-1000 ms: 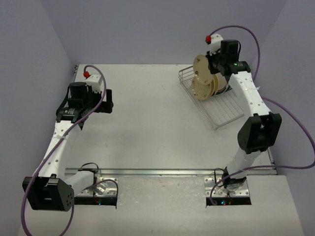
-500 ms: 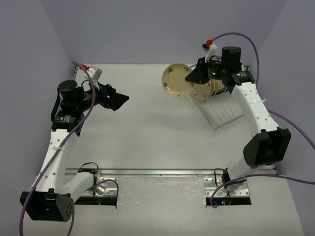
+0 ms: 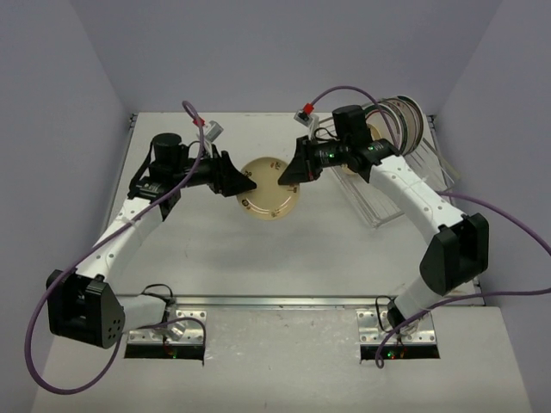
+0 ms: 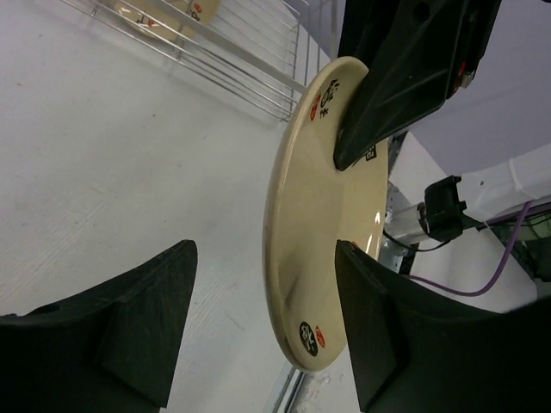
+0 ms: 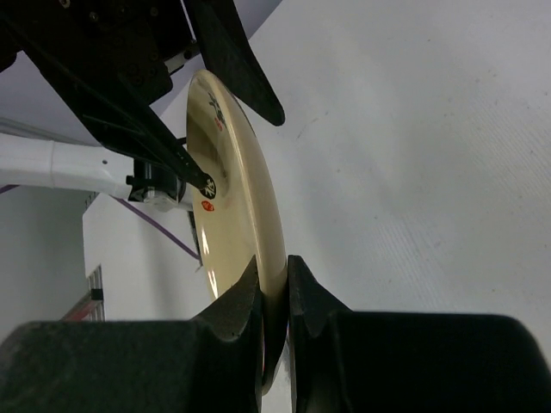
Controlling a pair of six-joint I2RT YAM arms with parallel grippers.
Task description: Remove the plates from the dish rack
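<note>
A cream plate (image 3: 269, 188) with small dark and red marks is held roughly flat above the table's middle. My right gripper (image 3: 290, 172) is shut on its right rim; the right wrist view shows both fingers pinching the rim (image 5: 274, 275). My left gripper (image 3: 246, 182) is open, its jaws standing on either side of the plate's left rim (image 4: 323, 224) with a wide gap on one side. The wire dish rack (image 3: 389, 205) stands at the back right. Several larger plates with patterned rims (image 3: 405, 122) stand on edge at its far end.
The rack's wire side also shows at the top of the left wrist view (image 4: 215, 52). Purple cables loop from both arms. Grey walls close the table on the left, back and right. A metal rail (image 3: 293, 301) runs along the near edge.
My right gripper lifted the cream plate out of the rack and carried it left to the table's middle. My left arm swung right to meet it, jaws around the plate's other rim.
</note>
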